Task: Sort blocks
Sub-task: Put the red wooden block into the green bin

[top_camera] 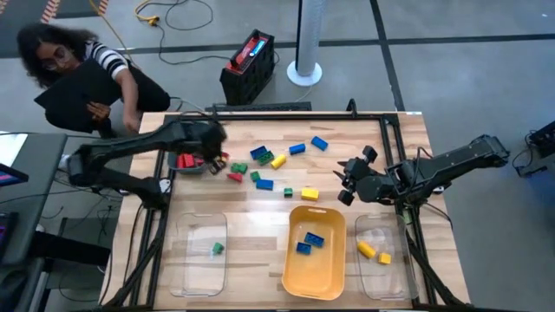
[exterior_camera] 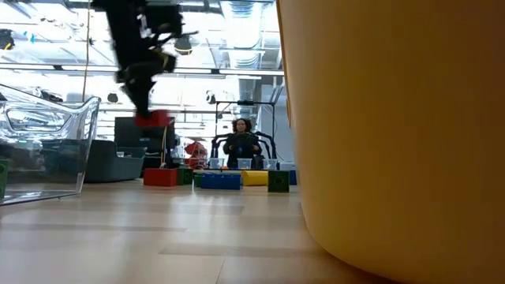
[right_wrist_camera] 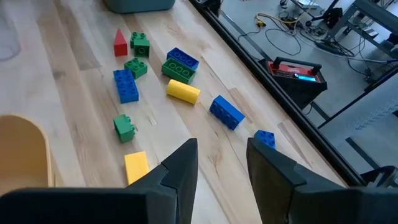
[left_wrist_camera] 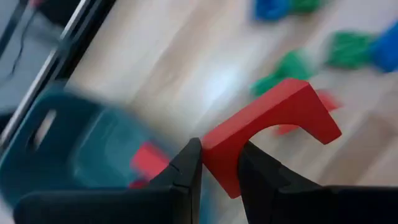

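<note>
My left gripper (top_camera: 211,154) is shut on a red arch-shaped block (left_wrist_camera: 273,121), held above the table by the teal tray (top_camera: 187,165). The tray holds red blocks (left_wrist_camera: 148,159). In the low view the red block (exterior_camera: 154,118) shows under the gripper (exterior_camera: 146,79), clear of the table. Loose blue, green, yellow and red blocks (top_camera: 277,165) lie on the table's middle. My right gripper (top_camera: 349,179) is open and empty, to the right of them. It looks over the loose blocks (right_wrist_camera: 180,78). My left gripper pinches one end of the red arch block (left_wrist_camera: 219,157) between its two fingers. The rest of the block sticks out past the fingertips, tilted. The block is lifted clear of the table, beside the teal tray.
A yellow tray (top_camera: 334,260) with blue blocks stands near the front. A clear tray (top_camera: 186,260) with a green block is on its left. A clear tray (top_camera: 395,277) with yellow blocks is on its right. A person (top_camera: 78,74) is at the far left corner.
</note>
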